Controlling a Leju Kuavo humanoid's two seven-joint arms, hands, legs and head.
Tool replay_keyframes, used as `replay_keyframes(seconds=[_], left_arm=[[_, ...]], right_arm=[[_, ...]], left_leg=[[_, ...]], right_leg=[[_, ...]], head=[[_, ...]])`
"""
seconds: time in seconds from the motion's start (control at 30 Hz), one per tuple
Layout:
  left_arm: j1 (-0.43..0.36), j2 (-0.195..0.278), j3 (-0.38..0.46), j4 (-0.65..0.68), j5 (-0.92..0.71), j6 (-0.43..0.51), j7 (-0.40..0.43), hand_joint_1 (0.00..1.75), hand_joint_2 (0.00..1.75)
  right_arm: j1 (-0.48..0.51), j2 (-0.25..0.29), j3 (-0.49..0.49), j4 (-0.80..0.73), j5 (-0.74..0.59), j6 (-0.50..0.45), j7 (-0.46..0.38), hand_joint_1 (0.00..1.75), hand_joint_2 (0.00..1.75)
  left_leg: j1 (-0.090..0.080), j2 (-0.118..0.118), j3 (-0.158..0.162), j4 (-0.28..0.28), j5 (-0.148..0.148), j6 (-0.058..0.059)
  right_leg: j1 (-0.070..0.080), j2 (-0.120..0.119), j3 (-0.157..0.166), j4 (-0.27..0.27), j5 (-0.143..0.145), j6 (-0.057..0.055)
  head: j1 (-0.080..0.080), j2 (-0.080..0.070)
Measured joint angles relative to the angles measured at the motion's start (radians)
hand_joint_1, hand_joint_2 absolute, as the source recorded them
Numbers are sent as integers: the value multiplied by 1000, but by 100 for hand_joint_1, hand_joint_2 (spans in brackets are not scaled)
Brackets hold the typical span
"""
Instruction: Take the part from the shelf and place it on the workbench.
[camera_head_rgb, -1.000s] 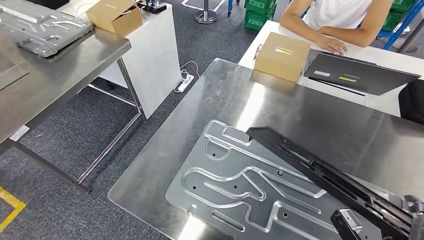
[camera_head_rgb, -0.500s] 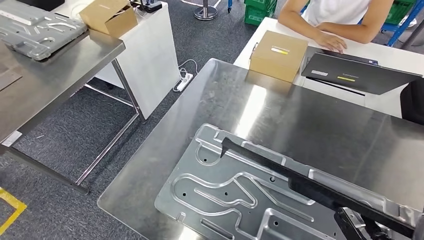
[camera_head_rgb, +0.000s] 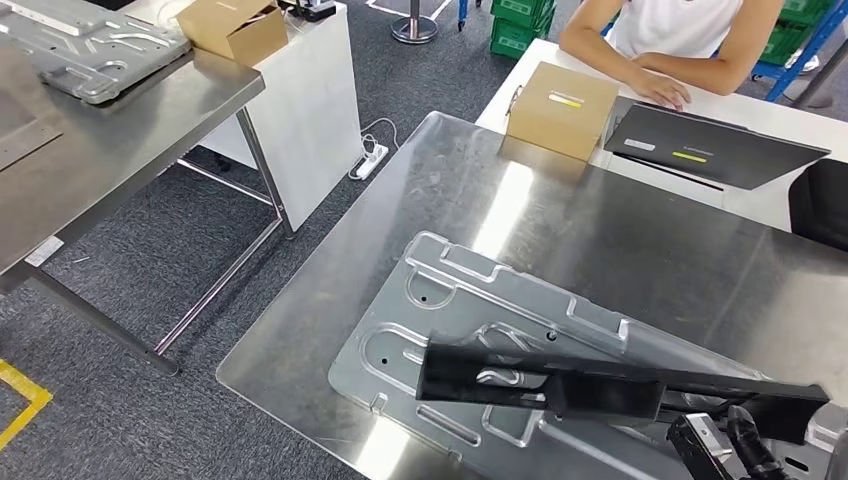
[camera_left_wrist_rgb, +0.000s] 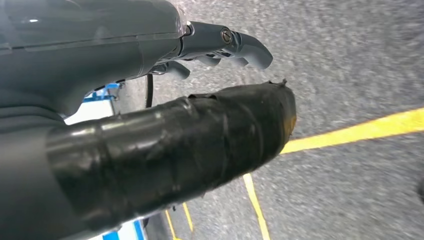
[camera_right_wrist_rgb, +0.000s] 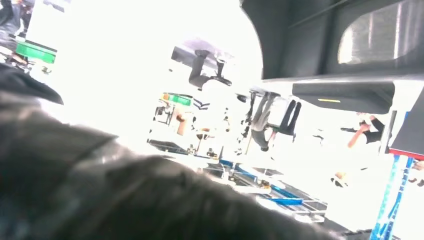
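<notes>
My right hand (camera_head_rgb: 722, 450) sits at the lower right of the head view, dark fingers up against the long black part (camera_head_rgb: 600, 385). It looks like I'm holding the part at that end, but how tightly the fingers close on it I can't tell. The part lies nearly level over the stamped metal plate (camera_head_rgb: 450, 300) on the steel workbench (camera_head_rgb: 600, 230); whether it touches the plate is unclear. In the right wrist view the black part (camera_right_wrist_rgb: 325, 45) is close above my hand, the rest blown out white.

My left hand (camera_left_wrist_rgb: 200, 45) hangs over grey floor with yellow tape lines (camera_left_wrist_rgb: 360, 131), fingers loosely curled, nothing in it.

Far edge of the workbench: a cardboard box (camera_head_rgb: 562, 108) and a black flat case (camera_head_rgb: 715, 148) on a white table, a person's arm (camera_head_rgb: 640, 75) resting there. A 2nd steel table (camera_head_rgb: 100, 150) at left holds another metal plate (camera_head_rgb: 95, 50); an open carton (camera_head_rgb: 232, 27) is on a white desk behind it.
</notes>
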Motion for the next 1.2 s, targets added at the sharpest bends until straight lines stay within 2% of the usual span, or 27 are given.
replay_keyframes(seconds=[0.03,0.07,0.1,0.13,0.17,0.23,0.27,0.3,0.4,0.43,0.47,0.53,0.57,0.6,0.63,0.7,0.73,0.77,0.8,0.87,0.93,0.97,1.07,1.1,1.13,1.17,1.2], left_arm=[[0,0,0,0,0,0,0,0,0],[0,0,0,0,-1,0,0,0,0],[0,0,0,0,-1,0,0,0,0],[0,0,0,0,-1,0,-2,0,0],[0,0,0,0,0,-1,-7,0,0],[0,1,0,0,1,-6,-18,0,0],[0,3,-1,0,-2,-11,-21,0,0],[-1,8,-3,0,-9,-19,-22,0,0],[-1,33,-19,0,-36,-57,-30,0,0],[0,43,-24,0,-39,-65,-34,0,0],[-1,51,-26,0,-39,-68,-37,0,0],[-3,59,-27,0,-33,-60,-38,0,0],[-4,60,-27,0,-29,-53,-36,0,0],[-4,60,-27,0,-23,-43,-34,0,0],[-5,60,-27,0,-19,-33,-31,0,0],[-5,58,-27,0,-12,-13,-27,0,0],[-5,57,-27,0,-10,-7,-25,0,0],[-4,55,-27,0,-8,-3,-23,0,0],[-4,53,-27,0,-7,0,-22,0,0],[-3,49,-27,0,-6,2,-21,0,0],[-4,42,-27,0,-4,3,-24,0,0],[-4,37,-27,0,-3,4,-25,0,0],[-5,14,-26,0,-3,23,-11,0,0],[-5,4,-26,0,-3,32,-3,0,0],[-5,-4,-26,0,-3,38,4,0,0],[-4,-11,-26,0,-3,41,8,0,0],[-3,-16,-26,0,-3,42,9,0,0]], right_arm=[[-1,0,0,0,0,0,0,0,0],[-1,0,0,0,0,0,0,0,0],[-1,0,0,0,0,1,-1,0,0],[-2,0,0,0,0,7,-6,0,0],[-4,2,-1,0,0,26,-18,0,0],[-11,25,-13,1,-1,123,-60,0,87],[-13,49,-31,2,-1,196,-88,0,131],[-13,79,-59,4,-2,284,-120,0,175],[31,138,-177,26,-1,591,-244,0,175],[49,147,-213,40,-1,658,-283,0,175],[58,155,-244,55,0,677,-307,0,175],[49,180,-292,78,0,588,-292,0,175],[39,190,-304,83,0,518,-261,0,175],[29,197,-308,86,0,444,-227,0,175],[16,200,-307,87,0,380,-196,0,175],[-13,203,-299,81,0,279,-145,0,175],[-26,204,-292,77,0,248,-128,0,175],[-37,205,-284,74,0,231,-114,0,131],[-45,205,-278,71,0,224,-106,0,87],[-57,206,-269,67,0,214,-100,0,0],[-60,199,-258,53,0,132,-88,0,0],[-62,189,-250,43,0,58,-81,0,0],[-72,140,-221,-4,0,-192,-102,0,0],[-75,129,-217,-25,0,-257,-145,0,0],[-82,130,-218,-45,0,-312,-220,0,0],[-95,145,-227,-63,0,-373,-325,0,0],[-114,171,-242,-80,0,-435,-443,0,0]], left_leg=[[0,2,-12,1,9,1],[1,3,-23,3,16,0],[2,3,-36,5,23,-2],[3,3,-47,8,29,-5],[6,3,-56,12,33,-10],[9,3,-70,20,40,-21],[10,3,-72,22,44,-27],[10,2,-72,23,48,-35],[13,-4,-74,24,52,-55],[14,-4,-81,41,34,-59],[15,-5,-96,78,3,-60],[14,-5,-140,202,-78,-60],[12,-5,-158,260,-103,-59],[11,-5,-163,293,-111,-57],[8,-5,-150,287,-98,-52],[-3,-6,-74,165,-39,-30],[-9,-5,-31,95,-17,-16],[-15,-4,-1,40,-4,-5],[-20,-3,14,9,-1,2],[-23,-1,19,-11,2,4],[-17,1,27,-37,12,7],[-12,3,31,-49,19,9],[-7,8,24,-50,28,10],[-6,8,19,-44,27,9],[-3,8,14,-36,26,6],[1,8,9,-27,23,2],[6,8,4,-16,19,-4]], right_leg=[[-3,0,-15,60,-41,5],[-8,0,-22,107,-65,11],[-12,-1,-15,128,-68,16],[-16,-1,10,109,-50,21],[-20,-2,55,53,-22,25],[-24,-1,150,-90,11,26],[-22,0,176,-138,15,21],[-18,1,185,-160,11,13],[-13,-2,177,-168,21,-21],[-13,-4,174,-172,28,-32],[-13,-6,169,-175,35,-43],[-7,-5,158,-174,45,-54],[-3,-4,153,-173,48,-56],[1,-3,149,-172,50,-57],[6,-3,148,-171,52,-58],[13,-2,149,-171,53,-58],[16,-2,149,-170,53,-58],[15,-3,148,-170,54,-55],[14,-4,146,-170,55,-53],[11,-6,144,-173,60,-43],[11,-5,140,-161,46,-35],[11,-4,127,-133,25,-30],[-1,-2,39,49,-67,-15],[-7,-3,18,92,-76,-9],[-12,-3,12,100,-65,-2],[-18,-3,26,68,-34,5],[-24,-3,54,4,5,13]], head=[[0,0],[0,0],[0,0],[0,0],[0,0],[0,0],[0,0],[-1,0],[-1,0],[-1,0],[-2,0],[-2,0],[-2,0],[-2,0],[-2,0],[-2,0],[-1,0],[-1,0],[-1,0],[-2,0],[-1,0],[-1,0],[-1,0],[-1,0],[-1,0],[-1,0],[-1,0]])
